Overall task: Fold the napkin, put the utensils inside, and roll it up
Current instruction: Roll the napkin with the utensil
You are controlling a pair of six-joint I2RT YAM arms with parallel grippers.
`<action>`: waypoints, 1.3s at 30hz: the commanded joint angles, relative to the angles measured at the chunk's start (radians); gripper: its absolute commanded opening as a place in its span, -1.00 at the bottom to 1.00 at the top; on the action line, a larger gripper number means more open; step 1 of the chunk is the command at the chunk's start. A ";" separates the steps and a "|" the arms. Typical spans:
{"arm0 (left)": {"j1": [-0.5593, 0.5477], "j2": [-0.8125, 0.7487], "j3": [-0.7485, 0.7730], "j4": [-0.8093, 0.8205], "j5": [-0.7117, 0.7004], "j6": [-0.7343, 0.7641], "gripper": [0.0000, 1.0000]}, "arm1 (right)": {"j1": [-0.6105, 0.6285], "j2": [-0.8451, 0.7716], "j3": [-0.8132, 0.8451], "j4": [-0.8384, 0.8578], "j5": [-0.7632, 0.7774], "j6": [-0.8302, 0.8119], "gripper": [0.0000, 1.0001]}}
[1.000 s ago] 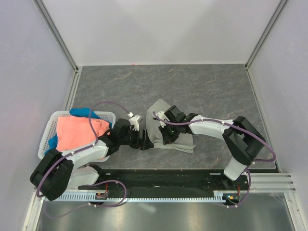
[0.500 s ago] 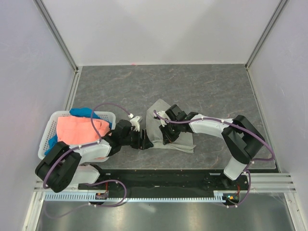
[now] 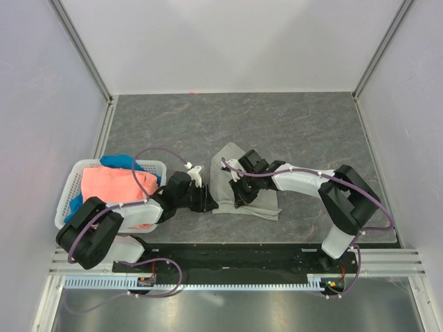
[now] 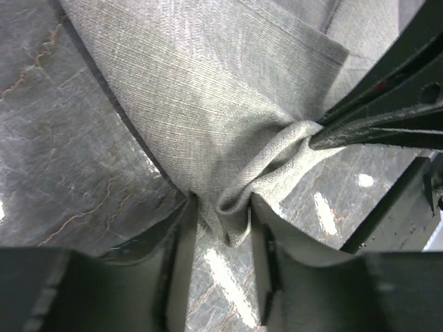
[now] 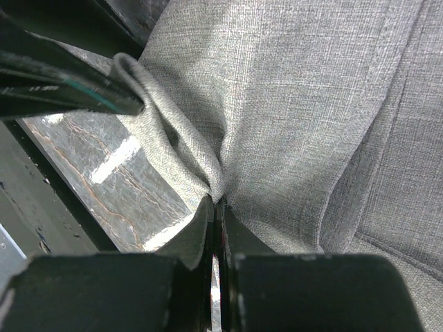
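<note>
The light grey napkin [image 3: 224, 159] lies partly folded on the dark table between both arms. My right gripper [image 3: 239, 200] is shut on a bunched fold at the napkin's near left edge [image 5: 208, 176], its fingers pressed together on the cloth [image 5: 218, 204]. My left gripper [image 3: 206, 203] sits just left of it, its jaws part way closed around a hanging corner of the napkin [image 4: 235, 221], with a gap still showing between the fingers [image 4: 220, 216]. The right gripper's dark fingers [image 4: 374, 128] pinch the same ridge. The utensils are out of view.
A white basket [image 3: 66, 202] stands at the left, holding a coral-orange cloth [image 3: 114, 187] and a blue cloth [image 3: 118, 161]. Grey walls and metal rails frame the table. A black strip runs along the near edge [image 3: 228, 252].
The left gripper's jaws have narrowed around the napkin corner, and the left arm has drawn in slightly. The right gripper keeps its hold, unmoved.
</note>
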 commanded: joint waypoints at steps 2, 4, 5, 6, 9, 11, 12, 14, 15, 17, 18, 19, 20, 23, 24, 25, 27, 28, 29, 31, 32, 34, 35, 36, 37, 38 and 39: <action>0.003 0.048 0.018 -0.097 -0.094 -0.005 -0.31 | 0.006 0.037 -0.007 -0.074 -0.002 0.000 -1.00; 0.001 0.059 0.035 -0.114 -0.096 0.006 -0.41 | 0.006 0.035 -0.004 -0.073 0.004 0.001 -0.99; 0.001 0.072 0.037 -0.117 -0.092 0.006 -0.52 | 0.006 0.034 0.002 -0.074 0.009 0.007 -0.96; 0.001 0.082 0.041 -0.122 -0.082 0.009 -0.58 | 0.004 0.032 0.007 -0.076 0.015 0.009 -0.93; 0.001 0.114 0.064 -0.148 -0.068 0.017 -0.83 | 0.006 0.005 0.027 -0.080 0.042 0.015 -0.75; 0.001 0.128 0.081 -0.160 -0.062 0.021 -0.96 | 0.004 -0.027 0.047 -0.094 0.090 0.018 -0.45; 0.001 0.131 0.084 -0.168 -0.059 0.023 -0.96 | 0.006 -0.056 0.051 -0.106 0.111 0.017 -0.37; 0.001 0.138 0.096 -0.178 -0.057 0.026 -0.96 | 0.006 -0.093 0.056 -0.129 0.163 0.012 -0.07; 0.001 0.140 0.107 -0.197 -0.057 0.027 -0.96 | 0.004 -0.133 0.056 -0.140 0.183 0.009 -0.01; 0.001 0.143 0.122 -0.223 -0.062 0.032 -0.96 | 0.015 -0.173 0.051 -0.164 0.229 0.007 0.24; 0.001 0.145 0.138 -0.253 -0.065 0.035 -0.96 | 0.019 -0.198 0.051 -0.201 0.272 0.006 0.28; 0.001 0.143 0.145 -0.266 -0.065 0.037 -0.96 | 0.029 -0.208 0.047 -0.220 0.295 0.009 0.32; 0.001 0.142 0.152 -0.277 -0.065 0.038 -0.96 | 0.036 -0.216 0.044 -0.253 0.332 0.012 0.33; 0.001 0.142 0.178 -0.327 -0.065 0.032 -0.96 | 0.067 -0.238 0.024 -0.296 0.386 0.036 0.41; 0.001 0.145 0.191 -0.336 -0.066 0.033 -0.96 | 0.085 -0.241 0.007 -0.300 0.409 0.044 0.43; 0.001 0.146 0.198 -0.358 -0.066 0.032 -0.96 | 0.093 -0.245 -0.002 -0.300 0.417 0.055 0.44; 0.003 0.151 0.214 -0.373 -0.063 0.035 -0.96 | 0.113 -0.255 -0.025 -0.300 0.449 0.066 0.45; 0.003 0.152 0.222 -0.387 -0.060 0.037 -0.96 | 0.116 -0.255 -0.030 -0.298 0.457 0.076 0.46; 0.003 0.157 0.228 -0.396 -0.057 0.041 -0.96 | 0.119 -0.249 -0.025 -0.307 0.458 0.075 0.46; 0.003 0.163 0.247 -0.421 -0.054 0.049 -0.96 | 0.131 -0.244 -0.022 -0.309 0.469 0.076 0.46; 0.003 0.165 0.259 -0.428 -0.056 0.053 -0.96 | 0.131 -0.230 -0.022 -0.310 0.470 0.076 0.46; 0.004 0.171 0.270 -0.447 -0.056 0.060 -0.96 | 0.144 -0.215 -0.018 -0.320 0.473 0.076 0.47; 0.004 0.172 0.279 -0.462 -0.059 0.061 -0.96 | 0.148 -0.198 -0.015 -0.330 0.470 0.079 0.46; 0.004 0.172 0.284 -0.470 -0.059 0.064 -0.96 | 0.157 -0.190 -0.013 -0.332 0.470 0.084 0.45; 0.007 0.174 0.287 -0.476 -0.059 0.066 -0.96 | 0.167 -0.183 -0.013 -0.332 0.469 0.084 0.44; 0.009 0.175 0.293 -0.487 -0.059 0.067 -0.96 | 0.173 -0.166 -0.012 -0.338 0.466 0.089 0.43; 0.012 0.177 0.296 -0.494 -0.059 0.067 -0.96 | 0.187 -0.158 -0.005 -0.344 0.472 0.098 0.43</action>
